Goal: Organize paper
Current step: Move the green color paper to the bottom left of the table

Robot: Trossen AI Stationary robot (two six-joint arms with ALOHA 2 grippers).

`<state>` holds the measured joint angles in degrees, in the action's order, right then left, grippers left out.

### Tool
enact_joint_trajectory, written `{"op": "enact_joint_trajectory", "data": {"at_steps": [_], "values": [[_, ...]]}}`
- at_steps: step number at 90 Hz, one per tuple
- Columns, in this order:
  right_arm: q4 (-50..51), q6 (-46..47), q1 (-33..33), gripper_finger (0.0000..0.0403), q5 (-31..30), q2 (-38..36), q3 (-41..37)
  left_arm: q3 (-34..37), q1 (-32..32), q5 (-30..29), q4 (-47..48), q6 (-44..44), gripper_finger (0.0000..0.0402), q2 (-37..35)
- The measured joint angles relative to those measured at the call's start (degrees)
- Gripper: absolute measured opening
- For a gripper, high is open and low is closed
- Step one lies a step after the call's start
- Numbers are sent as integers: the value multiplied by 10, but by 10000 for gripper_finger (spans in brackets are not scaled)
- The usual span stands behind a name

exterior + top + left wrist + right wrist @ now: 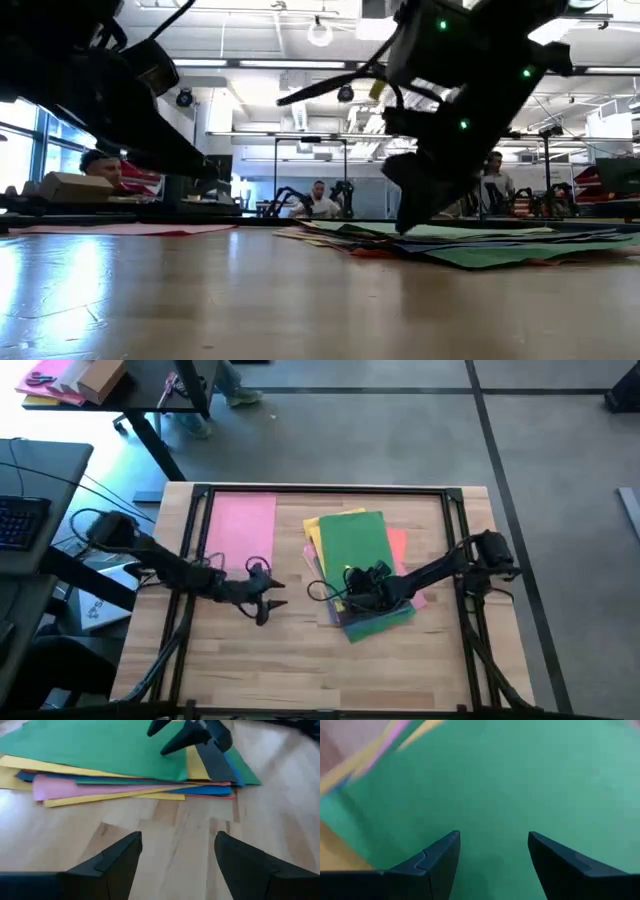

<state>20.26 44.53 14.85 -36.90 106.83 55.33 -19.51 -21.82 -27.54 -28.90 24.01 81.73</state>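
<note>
1. My right pincer is down over the messy paper stack, on the near end of the top green sheet. In my right wrist view the two fingers are spread apart with only green showing between them, so it's released and holding nothing.
2. My left pincer sits over bare wood just left of the stack, not touching any paper. Its fingers are spread too, with plain tabletop in the gap. Empty.
3. The stack is on the right-middle part of the tabletop, fanned out unevenly. Green is on top; yellow, blue, pink and orange edges poke out from under it, and a dark grey sheet shows near one corner.
4. One lone pink sheet lies flat by itself toward the far left of the tabletop, well apart from the stack, roughly square with the edge.
5. Containers: none that I can see on the tabletop, just loose sheets. The only box in sight is a tan cardboard box on another desk at the far left, resting on a pink and yellow bundle. Can't tell what's in it.
6. From the low view, a few people are sitting in the room behind.
</note>
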Motion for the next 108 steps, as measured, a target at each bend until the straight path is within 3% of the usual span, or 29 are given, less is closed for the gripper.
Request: {"op": "enact_joint_trajectory", "data": {"at_steps": [19,34,44,58,68,84,98,108], "values": [[-96,-85,13,222,45,0,-2,-118,-6,-22,16,-26,236,196],[-109,-103,33,222,79,-5,-2,-183,-15,-59,30,-61,236,270],[-57,-66,51,222,24,-28,-2,-200,-22,-86,34,-91,236,285],[30,58,43,222,-77,-30,-4,-205,-23,-90,39,-95,236,289],[-4,55,19,222,-33,-5,-8,-205,-23,-90,45,-103,236,289],[-160,-37,22,222,86,11,-8,-205,-25,-91,39,-106,236,289],[-175,-45,47,222,59,5,-7,-204,-28,-92,41,-112,236,289],[-145,-19,54,222,36,5,-7,-204,-36,-98,41,-170,236,290]]}}
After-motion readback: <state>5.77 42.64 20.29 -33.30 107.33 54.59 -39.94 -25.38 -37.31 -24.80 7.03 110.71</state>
